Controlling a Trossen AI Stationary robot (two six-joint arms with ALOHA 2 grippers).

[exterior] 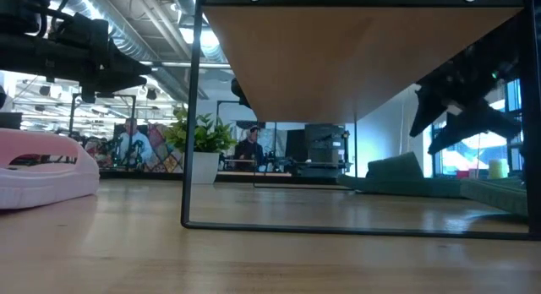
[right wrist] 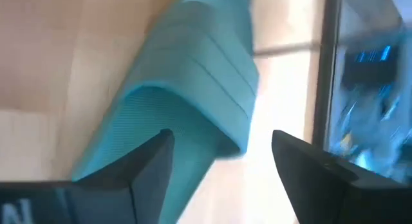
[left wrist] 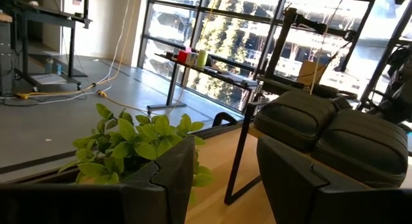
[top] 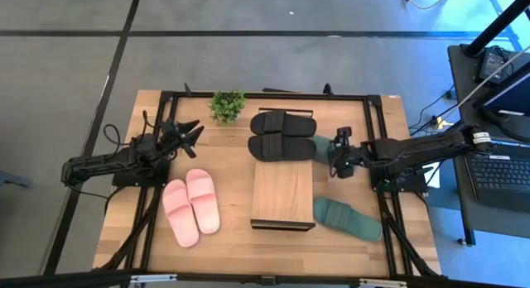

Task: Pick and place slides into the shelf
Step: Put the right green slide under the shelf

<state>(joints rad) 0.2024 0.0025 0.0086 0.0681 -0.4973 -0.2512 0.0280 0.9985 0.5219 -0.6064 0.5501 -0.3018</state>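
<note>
The shelf point(top: 283, 193) stands mid-table, and the low view looks under its plank point(exterior: 338, 57). The black pair point(top: 281, 135) lies side by side at the shelf's far end. The pink pair point(top: 191, 207) lies on the table to its left, and one pink slide point(exterior: 42, 171) shows in the low view. One green slide point(top: 347, 218) lies to the shelf's right. The other green slide point(top: 321, 146) point(right wrist: 193, 89) lies farther back. My right gripper point(top: 340, 160) point(right wrist: 222, 137) hovers open above that slide, clear of it in the low view point(exterior: 456, 108). My left gripper point(top: 187, 136) point(left wrist: 225, 147) hangs open, left of the black pair.
A small potted plant point(top: 228, 104) point(left wrist: 138, 147) sits at the far edge, just ahead of my left gripper. A dark frame point(top: 166, 98) runs around the tabletop. A laptop point(top: 497, 168) sits on a side stand to the right. Bare wood lies along the near edge.
</note>
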